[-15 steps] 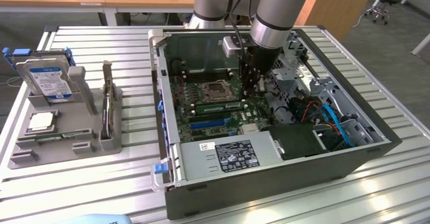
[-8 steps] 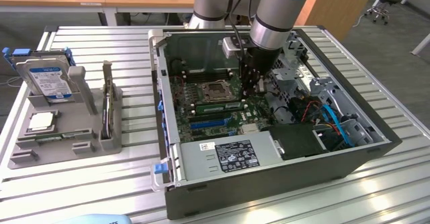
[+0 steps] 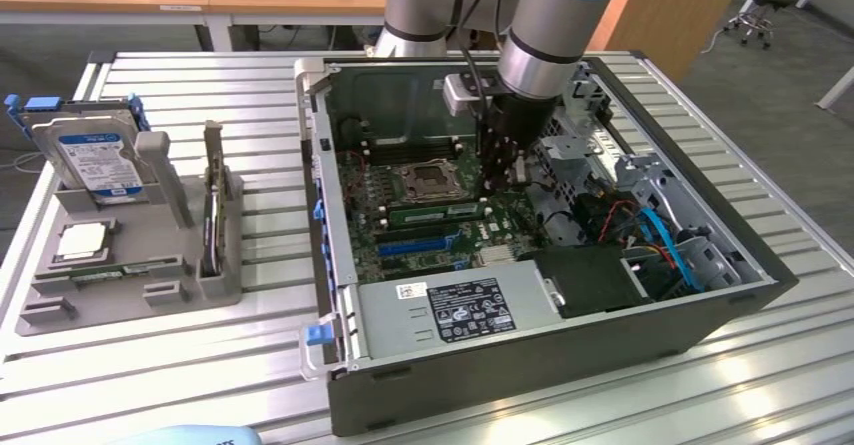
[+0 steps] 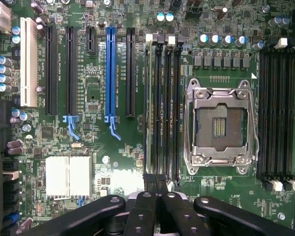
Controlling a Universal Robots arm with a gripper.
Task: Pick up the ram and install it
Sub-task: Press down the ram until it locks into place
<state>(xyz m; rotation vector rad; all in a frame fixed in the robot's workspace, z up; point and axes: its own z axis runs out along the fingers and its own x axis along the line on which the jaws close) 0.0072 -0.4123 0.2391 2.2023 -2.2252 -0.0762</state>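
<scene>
The ram (image 3: pixel 430 208) is a thin green stick standing in a memory slot beside the empty processor socket (image 3: pixel 427 177) on the motherboard, inside the open computer case (image 3: pixel 534 365). In the wrist view the ram (image 4: pixel 148 108) shows edge-on in the slot nearest the blue expansion slot (image 4: pixel 111 69). My gripper (image 3: pixel 502 180) is down inside the case at one end of that stick. Its black fingertips (image 4: pixel 150 180) are pressed together over the end of the memory slots, shut, with nothing visibly clamped between them. Whether they touch the ram I cannot tell.
A grey holder (image 3: pixel 134 300) at the exterior view's left carries a blue-labelled hard drive (image 3: pixel 96 160), a square silver chip (image 3: pixel 83 240) and a thin board on edge (image 3: pixel 211 200). Case walls, the power supply (image 3: pixel 461 310) and cables (image 3: pixel 661 240) crowd the gripper.
</scene>
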